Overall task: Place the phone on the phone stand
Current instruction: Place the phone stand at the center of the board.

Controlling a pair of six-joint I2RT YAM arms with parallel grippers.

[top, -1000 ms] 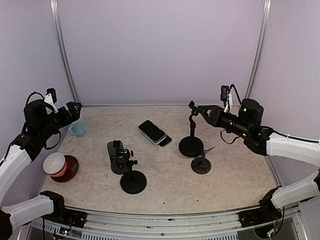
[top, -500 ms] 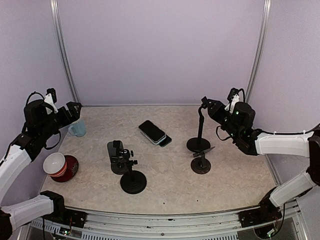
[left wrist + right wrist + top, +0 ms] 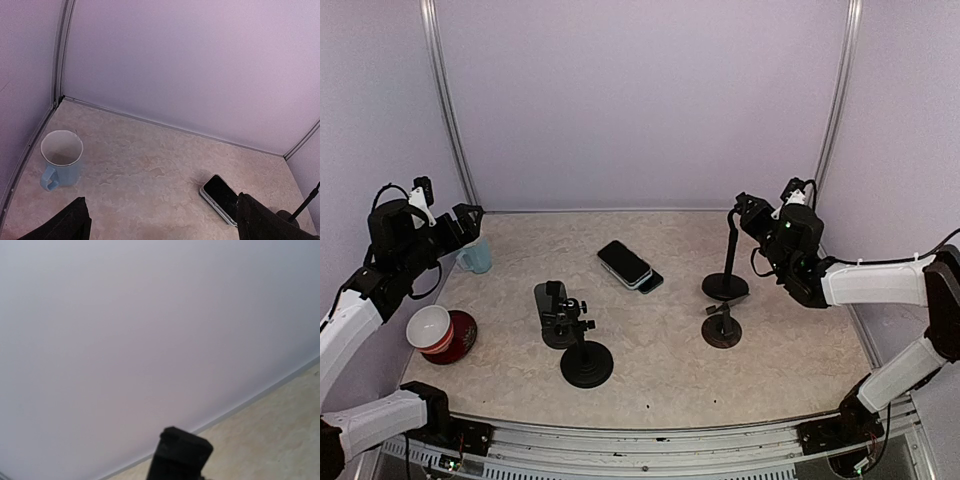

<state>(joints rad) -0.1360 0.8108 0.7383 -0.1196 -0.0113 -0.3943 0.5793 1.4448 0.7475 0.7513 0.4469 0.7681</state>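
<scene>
The phone [image 3: 625, 264] lies flat on the table at centre frame, not yet on any stand. At right, the right gripper [image 3: 744, 211] pinches the top of the upright phone stand [image 3: 726, 286]. At far left, the left gripper [image 3: 466, 226] hangs wide open and empty.

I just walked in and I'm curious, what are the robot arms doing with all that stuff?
The right gripper is pinching the top of the tall stand, which is upright near the right side of the table. The phone lies flat in the middle and is not on any stand yet. The left gripper hangs open near the blue mug, holding nothing.
</scene>
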